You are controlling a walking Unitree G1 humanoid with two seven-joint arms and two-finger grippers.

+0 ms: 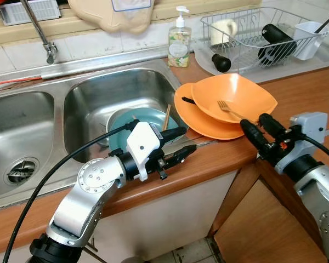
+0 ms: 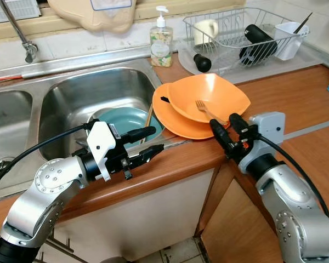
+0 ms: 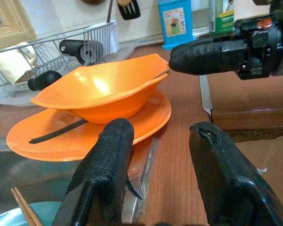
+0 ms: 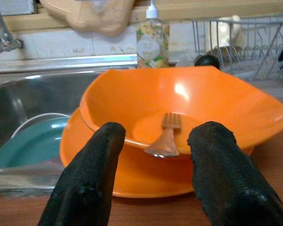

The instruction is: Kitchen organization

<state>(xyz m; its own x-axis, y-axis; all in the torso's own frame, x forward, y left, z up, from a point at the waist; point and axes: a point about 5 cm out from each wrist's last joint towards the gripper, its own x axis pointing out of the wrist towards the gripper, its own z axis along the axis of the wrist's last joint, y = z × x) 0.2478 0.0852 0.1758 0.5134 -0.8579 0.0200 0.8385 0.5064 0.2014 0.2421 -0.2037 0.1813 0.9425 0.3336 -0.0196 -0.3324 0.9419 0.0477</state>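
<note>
Our right gripper [image 1: 257, 126] hangs with fingers parted and nothing between them, just short of the rim of the angular orange plastic bowl [image 1: 236, 96]. That bowl sits on a round orange plate [image 1: 194, 118] on the wooden counter [image 1: 307, 93] at the sink edge. Straight ahead of our right fingertips lies the silver metal fork [image 4: 166, 136], tines in the bowl, handle running back over the rim toward us, so its long axis lines up with our reach. Our left gripper [image 1: 185, 143], also parted and empty, hovers over the counter lip beside the plate, farther from the fork. Our right arm looks nearer, so we judge it takes the fork. A teal plate [image 1: 137, 123] with wooden chopsticks [image 1: 166, 116] sits in the steel sink basin [image 1: 93, 98].
</note>
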